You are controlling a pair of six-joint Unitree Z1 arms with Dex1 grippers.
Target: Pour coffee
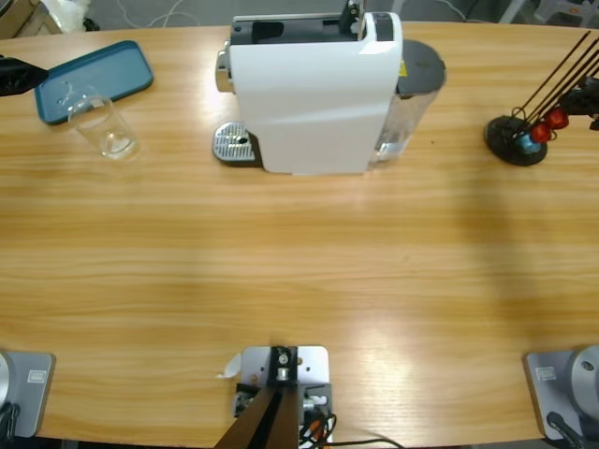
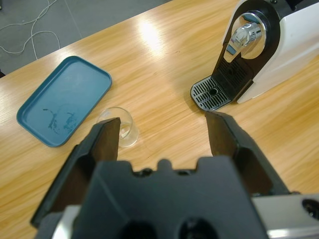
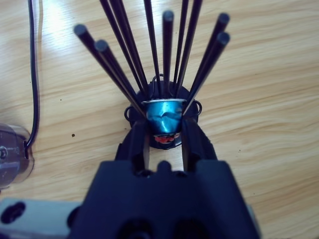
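Two grippers: my right fingers (image 3: 165, 134) pinch the blue capsule (image 3: 164, 117) at twelve o'clock, my left gripper (image 2: 162, 132) spread, glass (image 2: 121, 128) at eleven.

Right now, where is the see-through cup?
In the high view the clear glass cup stands on the table's far left, just clear of the near edge of the blue tray. The white coffee machine is off to its right.

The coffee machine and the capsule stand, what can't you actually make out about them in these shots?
- White coffee machine: high view hides its far side; left wrist view cuts off its body at the edge.
- Red capsule: right wrist view, mostly hidden behind the blue capsule and the right gripper.
- Right arm: high view, only a dark sliver at the right edge.
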